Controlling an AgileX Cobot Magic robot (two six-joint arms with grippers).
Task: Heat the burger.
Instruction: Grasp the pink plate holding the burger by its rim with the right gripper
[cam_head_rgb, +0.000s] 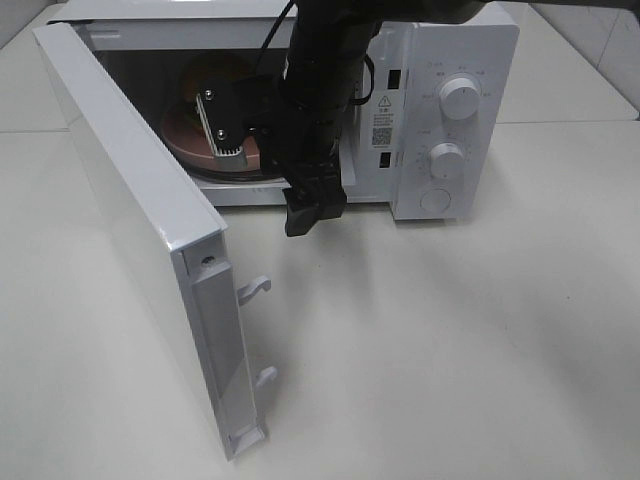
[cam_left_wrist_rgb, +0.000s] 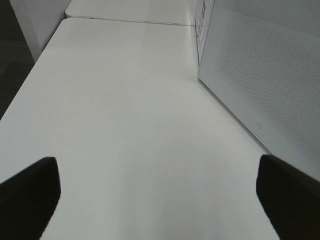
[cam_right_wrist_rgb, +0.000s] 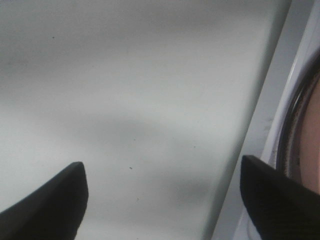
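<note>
Right, the worry now is the door (cam_head_rgb: 120, 180): it stands wide open while the right gripper (cam_head_rgb: 312, 215) hangs just in front of the microwave (cam_head_rgb: 450, 60) mouth. Swing that door and it could strike the arm, or the arm could clip the pink plate (cam_head_rgb: 182, 135). Inside the cavity sits that plate, and on it what looks like the burger (cam_head_rgb: 212, 75), largely hidden behind the arm. The right gripper's jaws are spread and empty. The left gripper (cam_left_wrist_rgb: 157, 200) is spread wide too, holding nothing, over the table (cam_left_wrist_rgb: 125, 100).
</note>
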